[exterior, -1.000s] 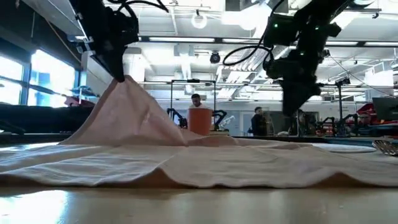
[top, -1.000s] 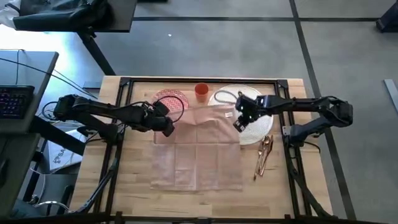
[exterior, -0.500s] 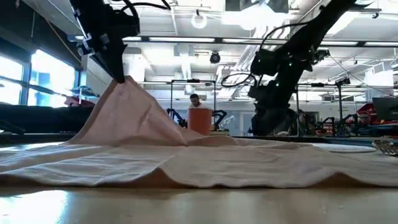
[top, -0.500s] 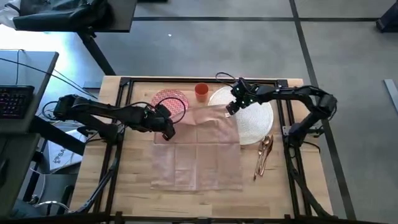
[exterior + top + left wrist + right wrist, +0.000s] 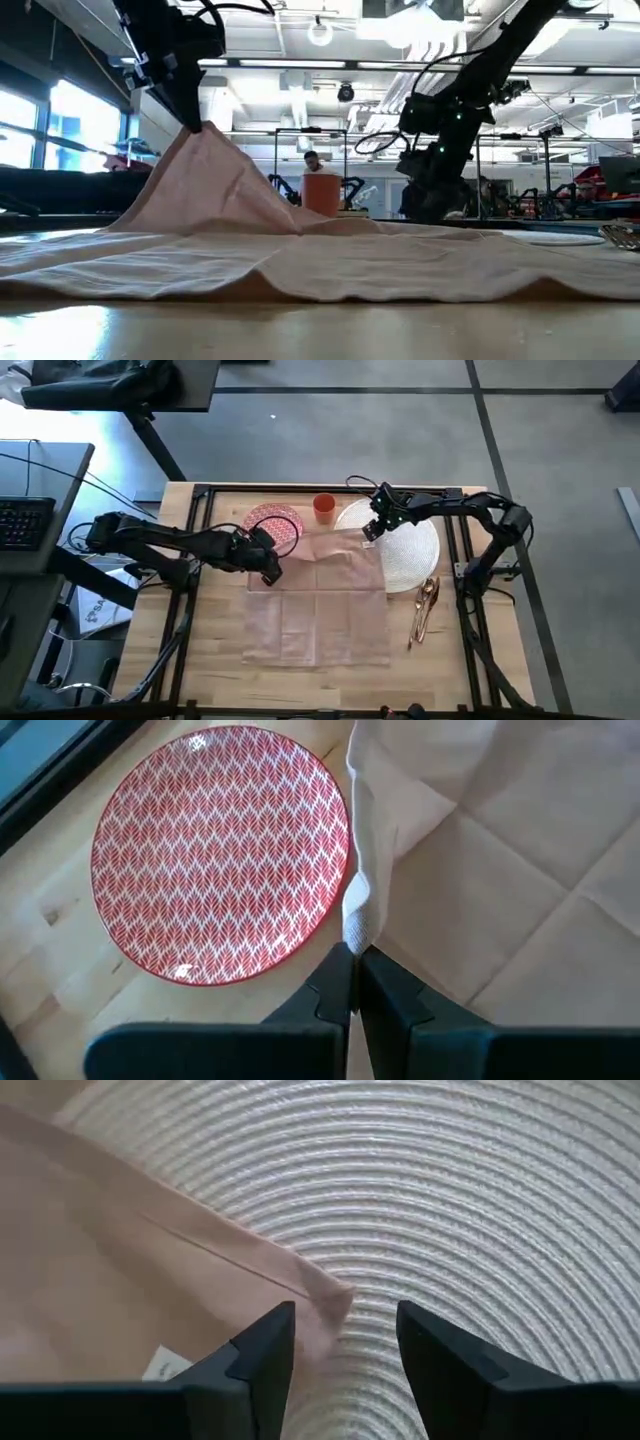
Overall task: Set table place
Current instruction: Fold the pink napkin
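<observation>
Red leaf-patterned plate [image 5: 220, 855], beige napkin [image 5: 320, 600] (creased in squares), white woven placemat [image 5: 480, 1190], orange cup [image 5: 324, 507]

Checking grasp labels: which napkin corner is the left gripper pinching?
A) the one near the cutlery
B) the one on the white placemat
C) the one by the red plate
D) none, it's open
C: in the left wrist view the left gripper is shut on the napkin corner beside the red plate.
</observation>
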